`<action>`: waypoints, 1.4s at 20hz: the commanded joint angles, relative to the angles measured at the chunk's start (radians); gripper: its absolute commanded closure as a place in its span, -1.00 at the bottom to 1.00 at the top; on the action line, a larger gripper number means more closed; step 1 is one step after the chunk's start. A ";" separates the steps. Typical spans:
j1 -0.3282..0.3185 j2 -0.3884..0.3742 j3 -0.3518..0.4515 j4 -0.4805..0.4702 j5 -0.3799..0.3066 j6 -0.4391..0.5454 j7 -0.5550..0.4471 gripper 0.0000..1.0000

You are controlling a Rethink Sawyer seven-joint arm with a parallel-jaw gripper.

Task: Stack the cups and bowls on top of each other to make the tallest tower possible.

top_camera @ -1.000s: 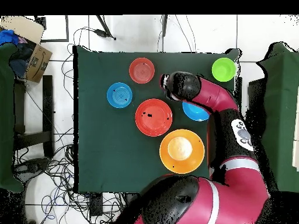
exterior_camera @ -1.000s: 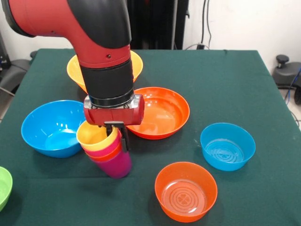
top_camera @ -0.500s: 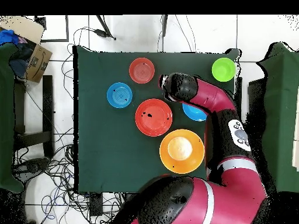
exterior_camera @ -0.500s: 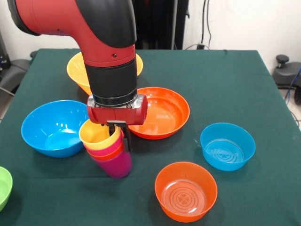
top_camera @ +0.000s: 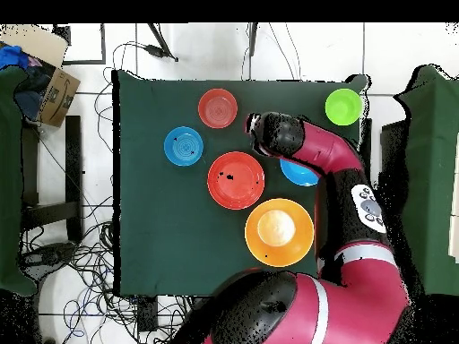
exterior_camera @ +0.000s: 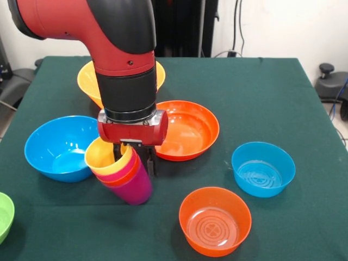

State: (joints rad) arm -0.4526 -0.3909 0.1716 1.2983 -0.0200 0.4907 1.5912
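The tower [exterior_camera: 126, 176] is a nest of cups: purple base [exterior_camera: 137, 189], orange and crimson rims, yellow cup [exterior_camera: 103, 155] on top. It leans to the left on the green cloth, between the large blue bowl [exterior_camera: 57, 147] and the wide red-orange bowl [exterior_camera: 187, 130]. My gripper [exterior_camera: 135, 162] is down over its right side and stands open, with one finger inside the yellow cup and the other outside the stack's wall. In the overhead view the arm [top_camera: 291, 139] hides the gripper and the tower.
Large orange-yellow bowl [exterior_camera: 87, 81] sits behind the arm. Small blue bowl [exterior_camera: 263, 168] and small translucent orange bowl [exterior_camera: 215, 220] lie at the right front. Small green bowl [exterior_camera: 4, 215] is cut off at the left edge. Overhead, the green bowl [top_camera: 343, 106] sits near a table corner.
The fingers, close together at the stack's right rim before, now stand apart across its wall. The yellow top has shifted slightly left, and the stack still leans.
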 commanded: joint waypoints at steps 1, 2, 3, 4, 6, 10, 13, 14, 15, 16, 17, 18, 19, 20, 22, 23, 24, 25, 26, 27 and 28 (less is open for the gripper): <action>0.005 0.092 0.002 0.088 -0.035 -0.027 0.113 -1.00; 0.007 0.087 0.000 0.086 -0.035 -0.023 0.111 -1.00; 0.008 0.085 -0.003 0.084 -0.033 -0.016 0.111 -1.00; 0.011 0.078 -0.006 0.088 -0.031 -0.008 0.114 -1.00; 0.010 0.070 -0.003 0.098 -0.027 -0.008 0.115 -1.00; 0.007 0.055 0.004 0.114 -0.014 0.003 0.120 -1.00; 0.010 0.046 0.007 0.118 -0.005 0.013 0.125 -1.00; 0.011 0.045 0.011 0.122 0.002 0.017 0.129 -1.00; 0.010 0.045 0.014 0.125 0.005 0.016 0.130 -1.00; 0.012 0.045 0.018 0.125 0.013 0.020 0.135 -1.00; 0.012 0.046 0.021 0.126 0.016 0.017 0.136 -1.00; 0.015 0.050 0.026 0.120 0.021 0.017 0.139 -1.00; 0.016 0.051 0.028 0.119 0.025 0.014 0.140 -1.00; 0.020 0.055 0.030 0.113 0.028 0.011 0.142 -1.00; 0.020 0.066 0.043 0.103 0.034 -0.008 0.141 -1.00; 0.018 0.068 0.048 0.103 0.039 -0.016 0.142 -1.00; 0.016 0.074 0.058 0.098 0.048 -0.020 0.143 -1.00; 0.018 0.074 0.060 0.096 0.051 -0.028 0.144 -1.00; 0.021 0.074 0.062 0.094 0.053 -0.036 0.145 -1.00; 0.021 0.074 0.064 0.093 0.058 -0.042 0.146 -1.00; 0.021 0.076 0.067 0.092 0.062 -0.049 0.147 -1.00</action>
State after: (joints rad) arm -0.4524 -0.3991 0.1506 1.3278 0.0197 0.4805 1.5912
